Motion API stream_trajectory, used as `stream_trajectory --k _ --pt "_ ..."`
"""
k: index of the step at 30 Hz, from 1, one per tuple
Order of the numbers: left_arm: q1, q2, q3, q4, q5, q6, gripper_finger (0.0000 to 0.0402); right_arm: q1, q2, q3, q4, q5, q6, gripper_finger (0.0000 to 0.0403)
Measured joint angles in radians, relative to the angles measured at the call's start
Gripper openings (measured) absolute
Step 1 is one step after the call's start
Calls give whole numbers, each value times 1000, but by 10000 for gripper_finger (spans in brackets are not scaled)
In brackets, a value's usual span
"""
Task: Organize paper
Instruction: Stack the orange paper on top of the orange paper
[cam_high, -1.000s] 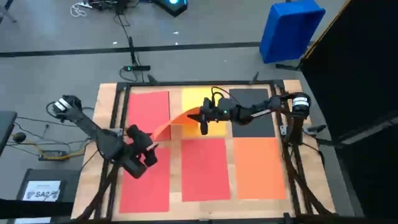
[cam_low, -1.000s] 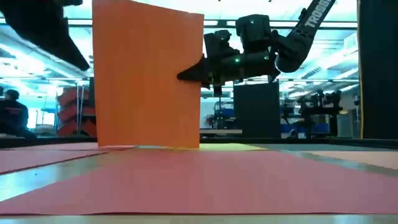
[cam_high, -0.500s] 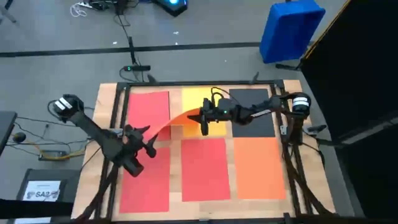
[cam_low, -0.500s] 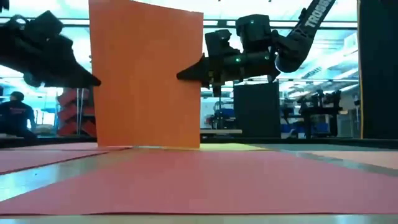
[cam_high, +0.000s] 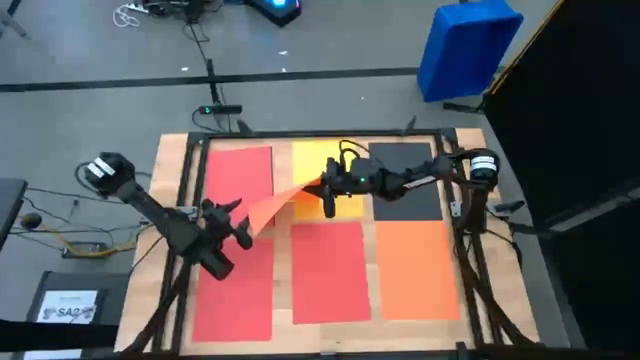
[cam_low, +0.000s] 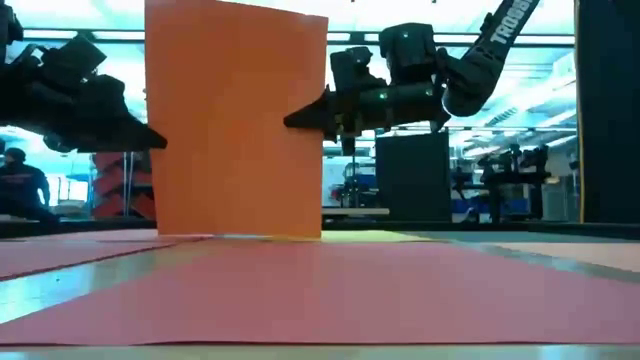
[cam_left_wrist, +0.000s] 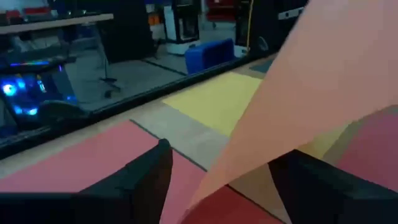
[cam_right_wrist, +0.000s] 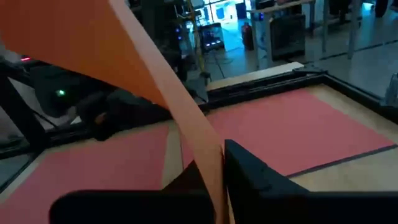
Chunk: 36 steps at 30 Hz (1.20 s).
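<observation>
An orange paper sheet (cam_high: 280, 198) (cam_low: 235, 120) stands upright over the table's middle, between the two grippers. My right gripper (cam_high: 325, 190) (cam_low: 295, 120) (cam_right_wrist: 217, 168) is shut on its right-hand edge. My left gripper (cam_high: 238, 232) (cam_low: 150, 135) (cam_left_wrist: 227, 162) is open at the sheet's left-hand edge (cam_left_wrist: 249, 137), one finger on each side; whether they touch it cannot be told. Flat on the table lie red sheets (cam_high: 235, 175) (cam_high: 330, 270), a yellow sheet (cam_high: 312, 158), a black sheet (cam_high: 408, 180) and another orange sheet (cam_high: 415, 265). My right gripper pinches the orange sheet's right-hand edge (cam_right_wrist: 211, 155) (cam_low: 322, 110) between its two fingers, about halfway up. The fingers reach in level from the table's right. The sheet stands upright with its lower edge (cam_low: 240, 236) on the table, a single layer bowing toward the left arm.
A black frame (cam_high: 185, 180) rims the table on all sides. A blue plastic bin (cam_high: 465, 45) stands on the floor beyond the far right corner. A white-labelled dark box (cam_high: 70, 305) sits left of the table. A person (cam_low: 20, 185) shows in the room behind.
My left gripper has come down and moved toward the table's middle, up to the orange sheet's left-hand edge. My right gripper and the sheet have stayed where they were.
</observation>
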Motion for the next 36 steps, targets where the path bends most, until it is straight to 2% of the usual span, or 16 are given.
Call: stream_trajectory --k 6,11,17,23,27,31,36 --pt "0 0 0 117 60 149 222 0 0 0 0 -4 0 0" --pt "8 0 0 294 91 359 214 0 0 0 0 -8 0 0" --pt "50 0 0 360 94 473 214 0 0 0 0 -8 0 0" --pt "60 0 0 527 100 697 213 0 0 0 3 -8 1 0" --pt "60 0 0 602 107 793 208 0 0 0 16 -11 4 0" --pt "64 0 0 630 108 830 168 0 0 0 21 -17 13 0" --pt "78 0 1 628 100 831 74 0 0 0 41 -19 25 0"
